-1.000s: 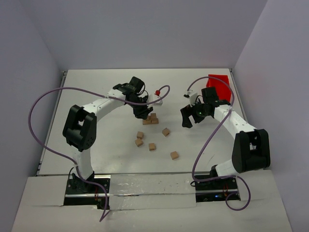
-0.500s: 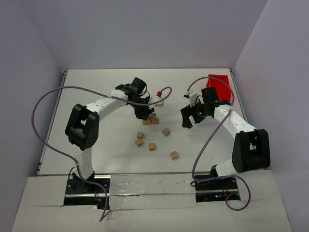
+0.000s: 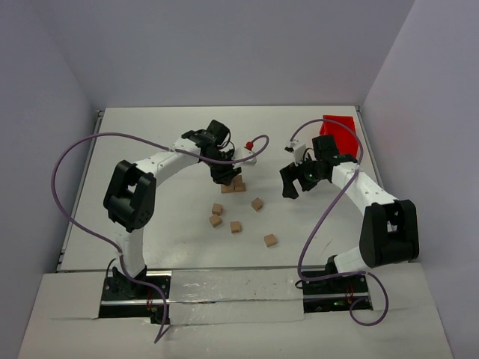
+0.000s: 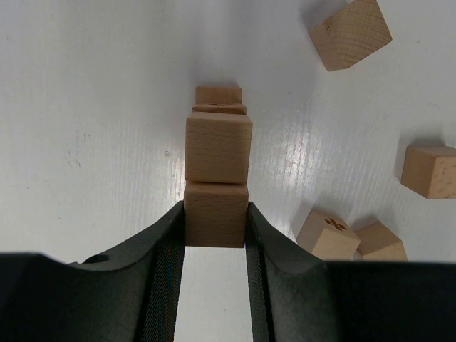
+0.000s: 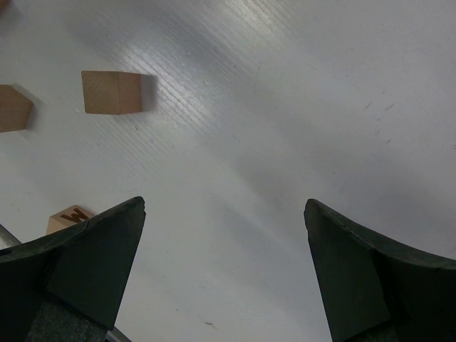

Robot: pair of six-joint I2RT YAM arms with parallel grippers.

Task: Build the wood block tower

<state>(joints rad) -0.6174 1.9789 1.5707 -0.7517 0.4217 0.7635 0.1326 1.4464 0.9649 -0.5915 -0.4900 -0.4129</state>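
Wood cube (image 4: 216, 214) is pinched tight between the left fingers (image 3: 224, 176), which are closed down to just the cube's width. Right past the fingertips is the tower (image 4: 218, 146), seen from above in the wrist view. Its top cube looks edge to edge with the held one, and a bit of the lower cubes peeks out beyond it. Can't tell if the held cube rests on anything or hangs in the air.

Off to the right of the left fingers, loose cubes (image 4: 429, 171) lie on the white surface (image 4: 92, 107). One tilted cube is far ahead, one is out to the side, and a pair sits touching each other just beside the right-hand finger.

Right fingers (image 3: 290, 185) are spread as wide as they go with nothing in them, hanging over a bare patch of surface. Their wrist view catches three cubes off to the left, one with a dark mark on top right by the left-hand fingertip. The red bin (image 3: 340, 129) sits behind the right fingers, well apart from the tower.
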